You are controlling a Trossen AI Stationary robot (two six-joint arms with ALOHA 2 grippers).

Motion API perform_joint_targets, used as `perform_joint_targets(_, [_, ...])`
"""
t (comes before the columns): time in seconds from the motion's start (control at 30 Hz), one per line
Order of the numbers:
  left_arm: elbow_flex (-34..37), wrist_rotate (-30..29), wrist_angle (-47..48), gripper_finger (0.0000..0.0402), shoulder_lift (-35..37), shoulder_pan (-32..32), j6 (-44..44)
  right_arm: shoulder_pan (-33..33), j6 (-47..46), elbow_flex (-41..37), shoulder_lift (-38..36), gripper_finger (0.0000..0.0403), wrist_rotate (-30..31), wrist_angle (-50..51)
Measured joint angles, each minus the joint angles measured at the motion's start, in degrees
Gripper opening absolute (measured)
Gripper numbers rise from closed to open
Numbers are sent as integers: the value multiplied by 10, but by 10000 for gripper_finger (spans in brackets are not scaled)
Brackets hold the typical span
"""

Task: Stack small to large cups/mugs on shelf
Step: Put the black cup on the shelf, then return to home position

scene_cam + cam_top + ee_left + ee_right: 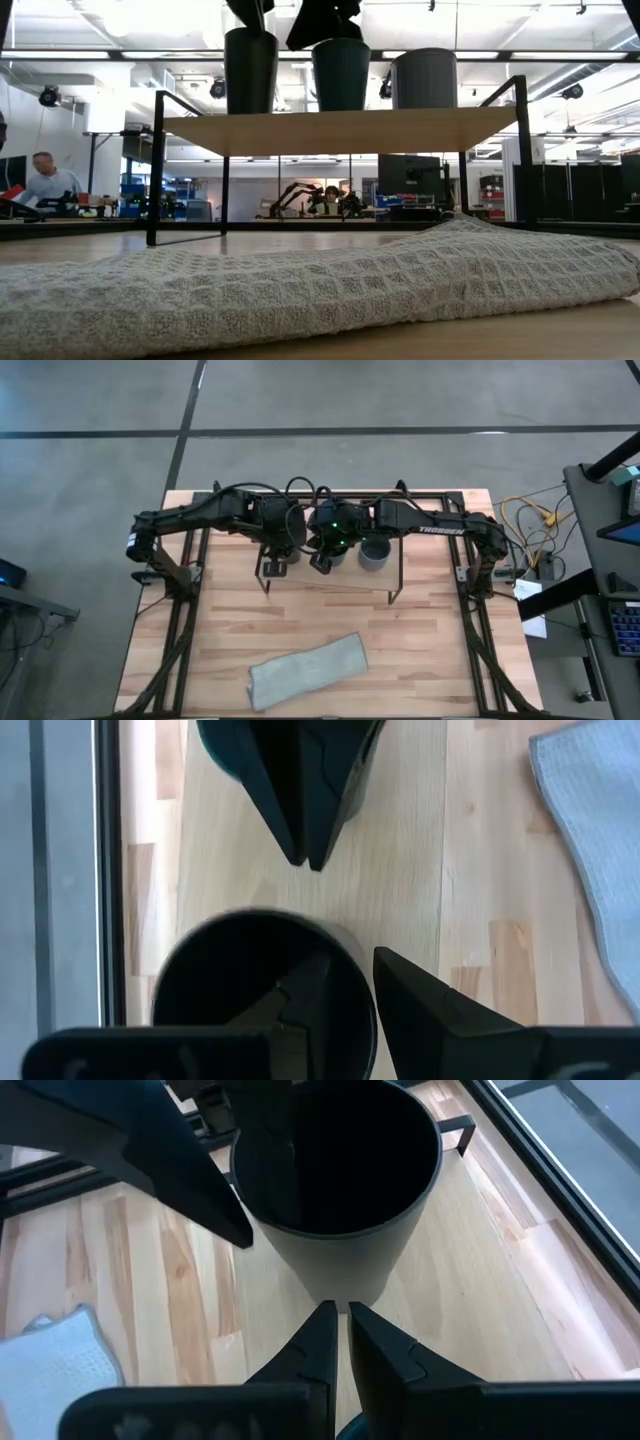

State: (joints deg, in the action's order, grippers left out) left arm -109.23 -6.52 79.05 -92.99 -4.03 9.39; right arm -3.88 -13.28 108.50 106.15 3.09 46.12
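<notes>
The left gripper (340,995) straddles the rim of the black cup (262,982) in the lower left of the left wrist view, one finger (295,1005) down inside the cup and the other outside its wall, the jaws part open around that wall. The right gripper (340,1342), low in the centre of the right wrist view, has its two fingers pressed almost together over the rim of the dark teal-green cup (340,73), whose edge barely shows beneath them; whether they grip that rim I cannot tell. Just beyond those fingers stands the grey-blue mug (345,1180). In the low view all three stand in a row on the shelf (340,130): black cup at the left, teal-green cup in the middle, mug at the right, with both grippers coming down from the top edge onto the first two. In the high view the shelf sits at the upper middle of the wooden tabletop (430,650), both arms meeting above it. A grey waffle-weave cloth (307,670) lies crumpled at the lower centre, well apart from the shelf.
</notes>
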Motion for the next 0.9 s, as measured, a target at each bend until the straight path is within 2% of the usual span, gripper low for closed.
perform_joint_targets(0.5, [0, -20, -17, 66, 14, 0, 0, 6, 9, 72, -24, 22, 0, 13])
perform_joint_targets(0.9, [-17, -24, -24, 66, 71, 2, -10, 29, -12, 171, -48, 22, 0, 195])
